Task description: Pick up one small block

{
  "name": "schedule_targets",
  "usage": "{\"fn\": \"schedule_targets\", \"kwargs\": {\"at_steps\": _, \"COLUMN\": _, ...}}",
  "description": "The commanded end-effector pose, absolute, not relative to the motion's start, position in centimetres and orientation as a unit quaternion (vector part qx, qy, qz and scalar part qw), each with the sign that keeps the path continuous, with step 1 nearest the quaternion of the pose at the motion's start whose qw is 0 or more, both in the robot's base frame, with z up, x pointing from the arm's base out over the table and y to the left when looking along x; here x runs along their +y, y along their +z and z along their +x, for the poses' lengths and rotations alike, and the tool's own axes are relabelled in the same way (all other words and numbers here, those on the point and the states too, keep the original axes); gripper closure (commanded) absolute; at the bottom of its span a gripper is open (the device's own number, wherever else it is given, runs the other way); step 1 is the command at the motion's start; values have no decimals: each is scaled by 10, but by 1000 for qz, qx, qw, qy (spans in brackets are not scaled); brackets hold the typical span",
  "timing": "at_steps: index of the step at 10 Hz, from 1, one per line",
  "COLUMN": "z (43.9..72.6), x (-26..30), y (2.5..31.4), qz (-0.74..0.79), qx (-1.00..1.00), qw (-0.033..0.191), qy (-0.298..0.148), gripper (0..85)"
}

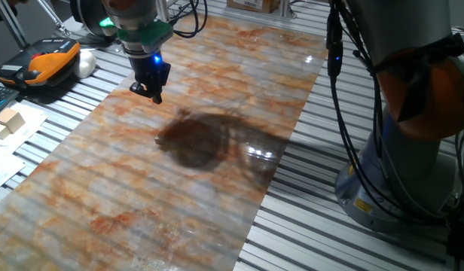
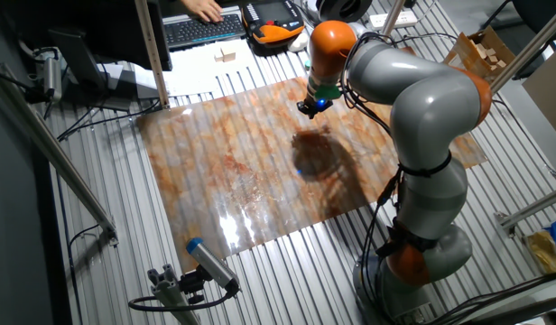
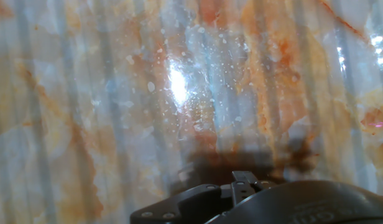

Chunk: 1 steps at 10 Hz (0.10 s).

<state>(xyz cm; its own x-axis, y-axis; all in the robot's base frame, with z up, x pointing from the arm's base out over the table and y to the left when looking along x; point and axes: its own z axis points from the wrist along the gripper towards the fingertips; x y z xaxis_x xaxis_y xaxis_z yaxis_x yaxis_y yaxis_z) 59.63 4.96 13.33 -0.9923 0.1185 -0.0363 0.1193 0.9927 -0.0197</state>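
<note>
Above the far end of the glossy orange-and-grey marbled sheet (image 1: pixel 217 162) hangs the black two-finger gripper (image 1: pixel 152 93), carried on the grey and orange arm (image 2: pixel 413 99) with a green ring and a blue light just above the fingers. The fingertips sit close together, and no gap shows between them from either fixed camera; they pinch nothing, and the tiny light tan wooden cube named in the task lies on the sheet at the edge of the gripper's shadow. The gripper is clear of the sheet, with its dark shadow (image 1: pixel 193 141) lying on the surface near the middle. The hand camera shows only the marbled surface, a bright glare spot and the black housing at the lower edge. Off the sheet, larger pale wooden blocks (image 1: pixel 7 120) rest on white paper (image 1: pixel 17 147), near an orange-and-black handheld unit (image 1: pixel 44 62).
</note>
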Motion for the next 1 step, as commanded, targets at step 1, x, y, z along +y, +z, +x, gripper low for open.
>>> {"fn": "schedule_targets", "kwargs": {"at_steps": 1, "z": 596, "x": 50, "y": 133, "qz": 60, "qx": 998, "qw": 18, "qy": -11, "gripper": 850}}
